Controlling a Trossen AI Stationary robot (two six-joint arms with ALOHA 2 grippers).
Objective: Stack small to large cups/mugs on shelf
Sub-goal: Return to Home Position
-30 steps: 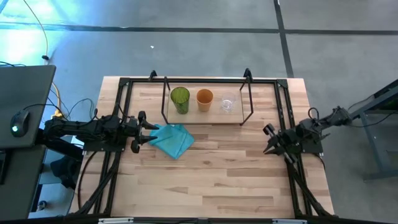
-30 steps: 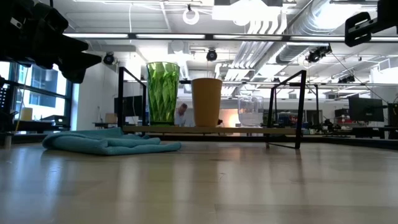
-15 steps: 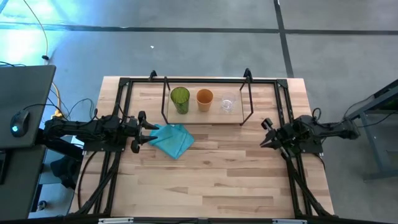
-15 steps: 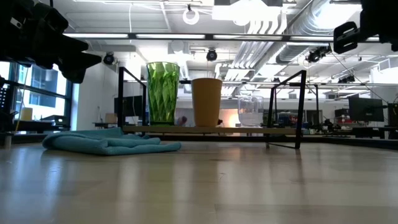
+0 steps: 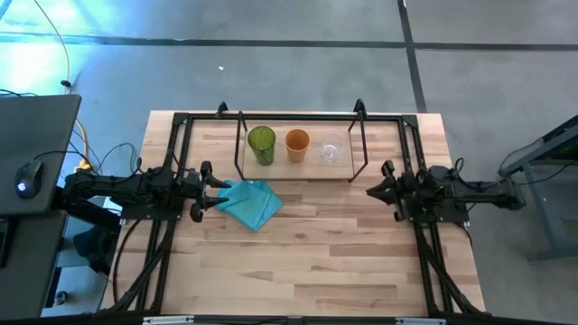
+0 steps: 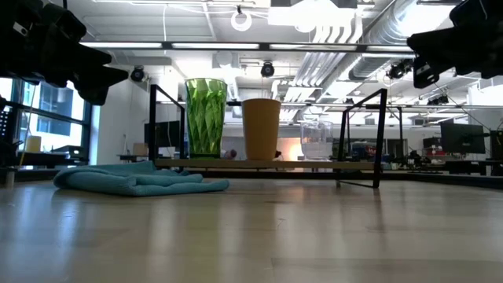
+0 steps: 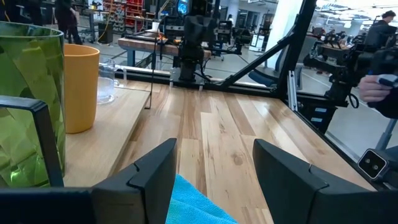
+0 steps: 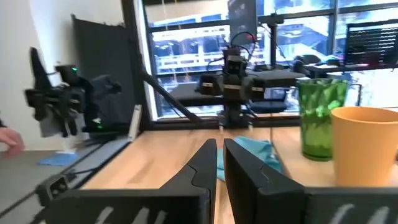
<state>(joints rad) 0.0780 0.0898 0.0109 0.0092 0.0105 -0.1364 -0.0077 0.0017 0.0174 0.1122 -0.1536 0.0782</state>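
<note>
The shelf (image 5: 282, 168) stands at the table's far middle, a light board on thin black legs. On its board stand three cups in a row: the green cup (image 5: 261, 143) at the left, the orange cup (image 5: 297, 142) in the middle and the small clear cup (image 5: 331, 152) at the right. My left gripper (image 5: 219, 185) is open and hovers above the left edge of the teal cloth (image 5: 252, 202), left of the shelf. My right gripper (image 5: 371, 190) is shut and hangs in the air just right of the shelf's right legs, pointing toward the table's left.
The teal cloth (image 6: 137, 179) lies crumpled on the table in front of the shelf's left end. A black frame (image 5: 411, 153) runs along the table's edges. The near half of the table (image 5: 307, 262) is bare wood. A person's hand (image 7: 373, 87) shows beyond the table.
My right gripper has moved toward the table's left and a little down, closing in on the shelf's right end and levelling out toward the left. The left arm, the cups and the cloth have kept still.
</note>
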